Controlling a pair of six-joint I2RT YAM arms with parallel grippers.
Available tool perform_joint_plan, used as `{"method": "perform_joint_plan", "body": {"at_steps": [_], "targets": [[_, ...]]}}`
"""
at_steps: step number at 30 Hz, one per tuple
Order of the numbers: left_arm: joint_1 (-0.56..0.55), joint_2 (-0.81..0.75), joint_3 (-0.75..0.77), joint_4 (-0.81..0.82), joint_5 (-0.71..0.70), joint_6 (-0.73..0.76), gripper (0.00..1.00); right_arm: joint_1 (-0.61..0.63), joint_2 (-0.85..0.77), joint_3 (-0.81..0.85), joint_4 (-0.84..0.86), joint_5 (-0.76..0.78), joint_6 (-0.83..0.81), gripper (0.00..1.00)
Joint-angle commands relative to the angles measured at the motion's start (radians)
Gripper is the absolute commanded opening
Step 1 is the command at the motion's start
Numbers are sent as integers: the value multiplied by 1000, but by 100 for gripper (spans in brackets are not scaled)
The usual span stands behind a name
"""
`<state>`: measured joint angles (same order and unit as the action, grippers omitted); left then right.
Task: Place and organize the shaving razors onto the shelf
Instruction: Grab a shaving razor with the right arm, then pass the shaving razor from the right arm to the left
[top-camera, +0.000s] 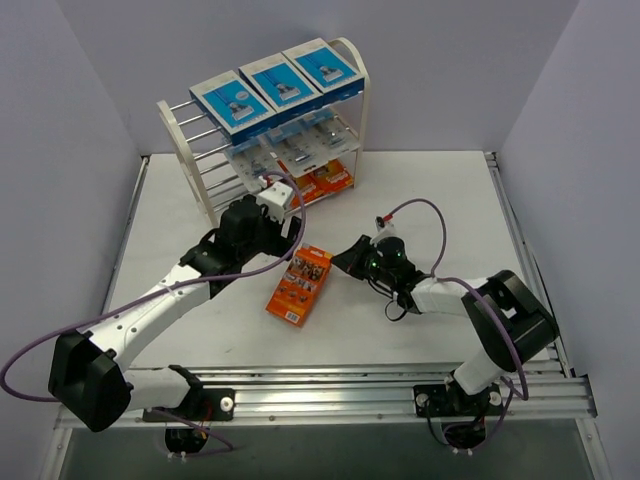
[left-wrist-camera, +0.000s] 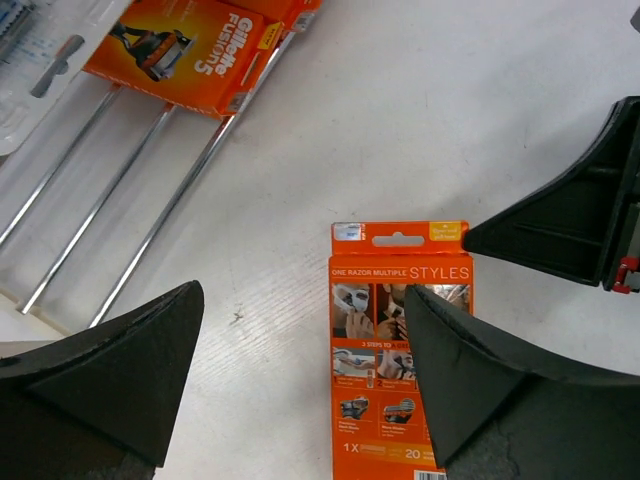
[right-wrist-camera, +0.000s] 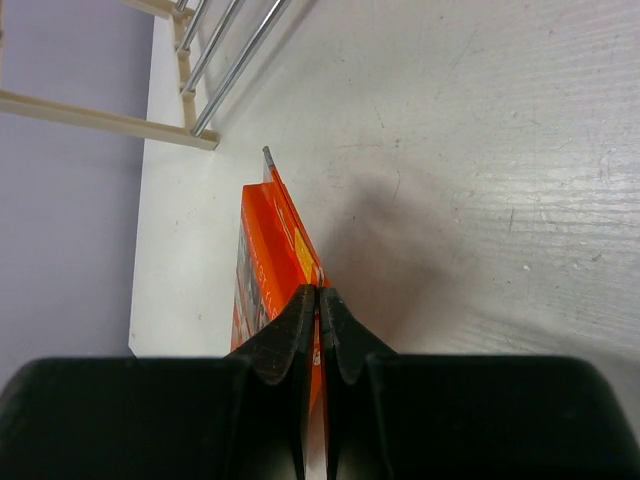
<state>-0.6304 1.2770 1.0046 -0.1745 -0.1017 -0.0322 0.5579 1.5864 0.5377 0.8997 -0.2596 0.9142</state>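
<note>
Orange pack is held above tabletop below left gripper, jaws spread; right gripper, jaws pressed together, at its corner.

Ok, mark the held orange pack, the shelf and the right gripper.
orange pack (top-camera: 300, 285), top view, middle of its printed face.
shelf (top-camera: 185, 158), top view, white left end panel.
right gripper (right-wrist-camera: 318, 292), right wrist view, between its closed fingertips.

My left arm stretches forward, and the left gripper points slightly down with its fingers spread wide. My right arm folds in low, with the right gripper pinched tight, its tip just ahead and right of the left gripper's right finger.
</note>
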Motion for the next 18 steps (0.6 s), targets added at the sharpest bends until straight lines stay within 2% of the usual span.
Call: {"method": "perform_joint_plan", "body": {"at_steps": [1,3,8,18], "targets": [[8,-21,-17,18,-21,25,91,8,-86,47,-71,-9,-90,0],[17,-30,-17,17,-10,25,91,10,-126,56,-117,-15,-119,0],[46,-64,-3,0,184,29,92,10,-216,65,-156,-67,-228,0],[63,-208,0,-23,349,67,94,39,-367,107,-272,-185,-429,0]]}}
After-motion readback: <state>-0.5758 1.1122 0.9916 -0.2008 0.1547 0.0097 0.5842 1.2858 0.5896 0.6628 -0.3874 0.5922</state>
